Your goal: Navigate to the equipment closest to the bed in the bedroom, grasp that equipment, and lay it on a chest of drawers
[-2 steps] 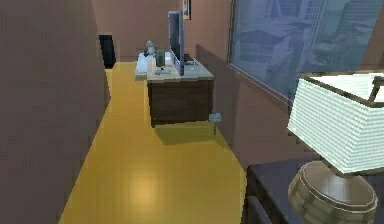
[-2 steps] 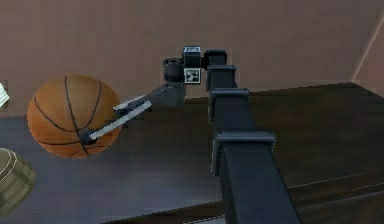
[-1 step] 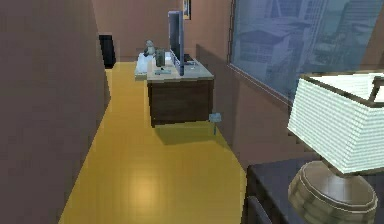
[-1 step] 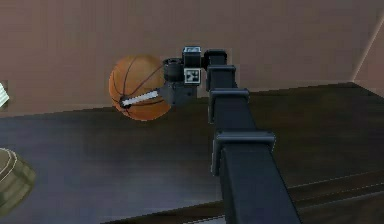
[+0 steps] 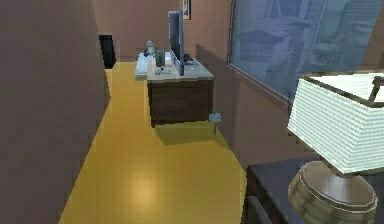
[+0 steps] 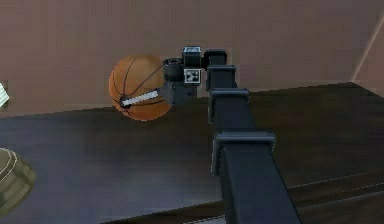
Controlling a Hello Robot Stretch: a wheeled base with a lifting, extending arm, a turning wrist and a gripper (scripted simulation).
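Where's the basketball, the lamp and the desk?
basketball (image 6: 138, 76): arm side view, on its upper orange skin.
lamp (image 5: 338, 120): forward view, on its pale ribbed shade.
desk (image 5: 180, 100): forward view, on its brown front panel.

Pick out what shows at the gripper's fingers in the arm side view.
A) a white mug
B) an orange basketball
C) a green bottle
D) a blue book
B: a round orange basketball with dark seams shows at the far end of the gripper, against the brown wall, with the dark wooden top below it.
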